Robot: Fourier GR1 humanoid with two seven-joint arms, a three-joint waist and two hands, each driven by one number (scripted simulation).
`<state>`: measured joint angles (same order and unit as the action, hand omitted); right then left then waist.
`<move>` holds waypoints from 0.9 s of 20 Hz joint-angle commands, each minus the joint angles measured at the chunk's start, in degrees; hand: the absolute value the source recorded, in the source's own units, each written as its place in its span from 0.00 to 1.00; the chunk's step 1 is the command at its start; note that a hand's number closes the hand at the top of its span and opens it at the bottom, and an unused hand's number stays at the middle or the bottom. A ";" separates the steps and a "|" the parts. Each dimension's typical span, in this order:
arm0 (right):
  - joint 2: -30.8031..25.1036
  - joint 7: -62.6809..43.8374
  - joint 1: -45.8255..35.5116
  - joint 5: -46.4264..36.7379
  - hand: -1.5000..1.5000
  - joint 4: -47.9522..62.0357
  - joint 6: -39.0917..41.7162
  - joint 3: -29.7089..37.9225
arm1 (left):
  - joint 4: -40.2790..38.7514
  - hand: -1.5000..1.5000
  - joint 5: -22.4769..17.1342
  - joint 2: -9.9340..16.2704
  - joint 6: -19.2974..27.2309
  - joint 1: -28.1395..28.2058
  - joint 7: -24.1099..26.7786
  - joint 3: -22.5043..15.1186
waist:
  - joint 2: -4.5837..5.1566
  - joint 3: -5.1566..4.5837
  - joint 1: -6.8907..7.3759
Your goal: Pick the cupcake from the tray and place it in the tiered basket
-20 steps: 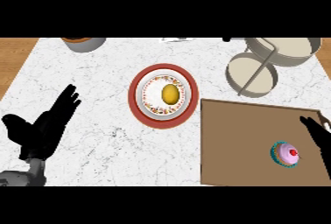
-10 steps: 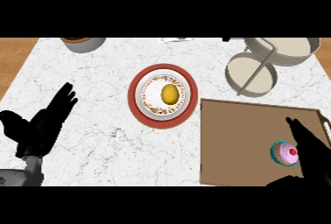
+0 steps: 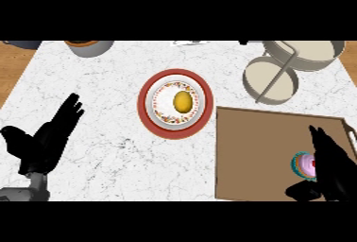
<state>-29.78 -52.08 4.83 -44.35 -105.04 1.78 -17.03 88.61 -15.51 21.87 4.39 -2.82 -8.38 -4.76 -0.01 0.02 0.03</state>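
Note:
A cupcake [image 3: 304, 165] with pink frosting, a red top and a teal wrapper sits on the brown tray [image 3: 258, 151] at the lower right. My right hand [image 3: 333, 165] lies over its right side, fingers straight and pointing up the view, thumb low beside it, hiding about half of it. The tiered basket [image 3: 282, 71], two round grey bowls on a central handle, stands at the top right beyond the tray. At the lower left my left hand [image 3: 45, 139] rests open over the marble counter, fingers up.
A red-rimmed plate [image 3: 148, 106] holding a yellow oval food item [image 3: 182, 101] sits mid-counter, just left of the tray. A grey bowl [image 3: 90, 46] stands at the top left edge. Wooden surface shows beyond the counter's left and right sides.
My right hand has slid left over the tray and now covers the cupcake's right half. The left hand has shifted slightly.

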 commanded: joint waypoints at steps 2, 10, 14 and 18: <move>1.87 5.76 0.13 -3.33 0.00 5.16 -2.11 3.29 | -2.05 0.50 0.67 -0.68 -2.32 -3.88 -2.77 2.63 | 0.01 -0.01 -0.19; 3.19 7.64 1.15 1.88 1.00 7.77 7.56 3.18 | -0.74 0.50 3.72 -2.91 -2.02 -0.72 -1.27 2.03 | 0.02 -0.02 0.03; 3.22 8.08 -1.61 -2.25 1.00 9.56 10.01 2.05 | 0.37 0.50 2.43 -2.84 -3.54 -1.87 -2.93 4.07 | 0.01 -0.03 0.07; 4.60 13.35 -0.84 -7.41 1.00 13.15 4.53 1.14 | 2.65 0.50 2.16 -2.42 -5.55 1.48 -3.18 5.15 | -0.02 -0.01 0.18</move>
<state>-27.58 -41.24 4.66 -48.79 -95.33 7.56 -14.06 89.31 -13.01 19.15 0.47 -3.34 -10.75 -0.69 -0.36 -0.60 -0.02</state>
